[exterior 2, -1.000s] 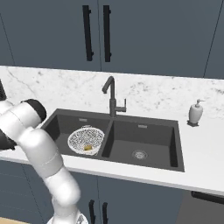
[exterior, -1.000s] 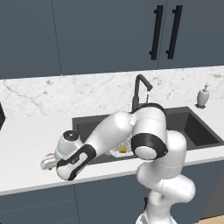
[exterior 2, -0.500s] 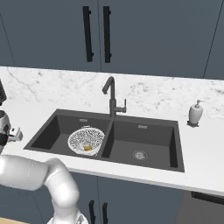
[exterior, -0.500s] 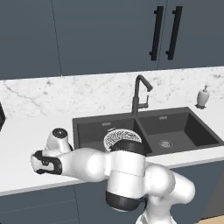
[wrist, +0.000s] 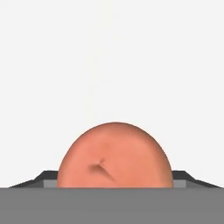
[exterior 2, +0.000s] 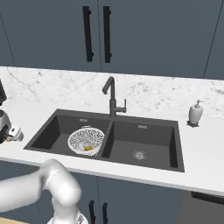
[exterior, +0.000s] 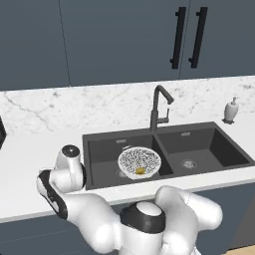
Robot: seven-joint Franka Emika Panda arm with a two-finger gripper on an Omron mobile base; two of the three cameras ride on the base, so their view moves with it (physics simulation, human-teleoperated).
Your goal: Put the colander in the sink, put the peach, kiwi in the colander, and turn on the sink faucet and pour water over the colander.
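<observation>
One peach (wrist: 114, 156) sits between the two dark finger tips (wrist: 47, 178), on the white counter (wrist: 109, 57); whether they grip it I cannot tell. The colander (exterior: 139, 162), well apart, rests in the sink's (exterior: 99, 149) left basin.

Charcoal sink (exterior: 102, 149) set in a white counter (exterior: 25, 164) and backsplash (exterior 2: 166, 92) veined with grey marble; navy cabinets (exterior: 99, 40) with black handles (exterior 2: 88, 33). White-silver speckled colander (exterior: 140, 161) holds a yellow-brown kiwi (exterior: 140, 171). Orange-pink peach (wrist: 114, 157), darker at its dimple. Dark faucet (exterior 2: 112, 97), white soap dispenser (exterior 2: 195, 113), steel drain (exterior 2: 139, 154)
</observation>
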